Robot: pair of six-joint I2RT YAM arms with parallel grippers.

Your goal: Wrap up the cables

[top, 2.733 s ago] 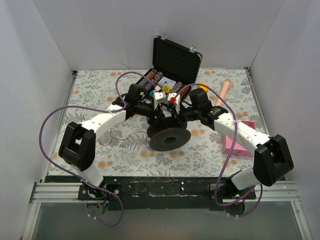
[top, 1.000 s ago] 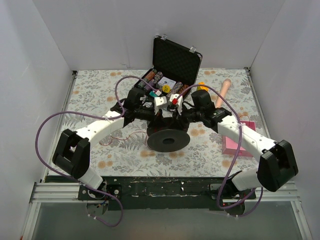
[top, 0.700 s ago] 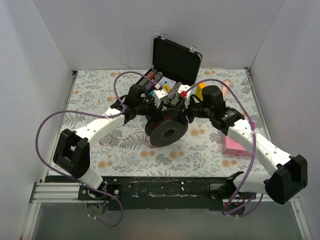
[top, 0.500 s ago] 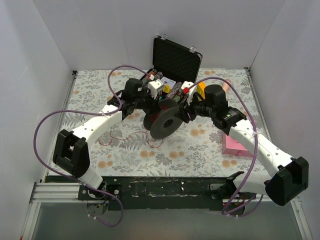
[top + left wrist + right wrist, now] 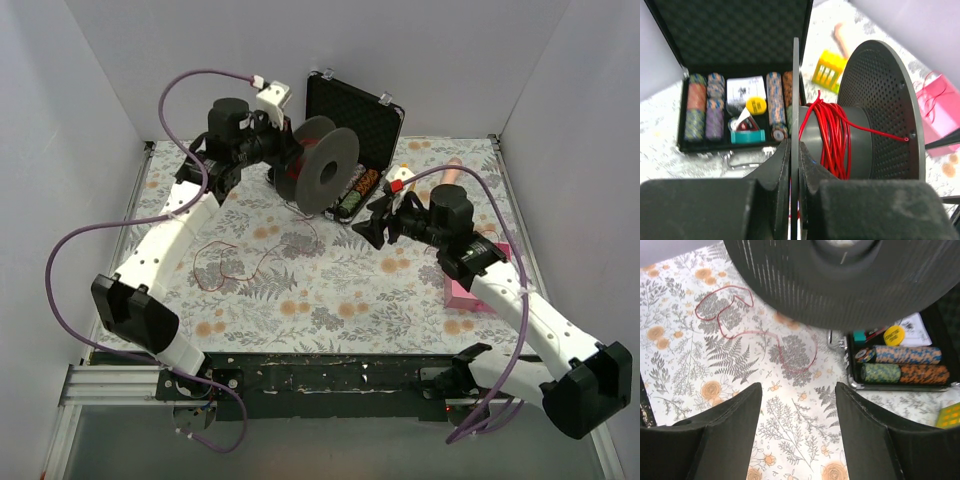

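Note:
The cables are one thin red wire. Part of it is wound on the core [image 5: 832,142] of a black spool [image 5: 325,168], which hangs tilted in the air before the case. My left gripper [image 5: 795,147] is shut on the rim of the spool's near flange [image 5: 795,90]; it shows at the back left [image 5: 288,160] from above. The loose rest of the red wire [image 5: 225,265] lies in loops on the floral cloth and also shows in the right wrist view [image 5: 737,322]. My right gripper [image 5: 372,228] stands open below and right of the spool, nothing between its fingers [image 5: 735,410].
An open black case of poker chips [image 5: 362,190] stands at the back, just behind the spool [image 5: 900,362]. A pink box [image 5: 470,285] lies at the right under my right arm. A yellow piece [image 5: 829,72] and a tan stick [image 5: 447,175] lie beyond.
My left arm has lifted the spool off the cloth and swung it up and back to the left. My right gripper has opened, left the spool and drawn back right.

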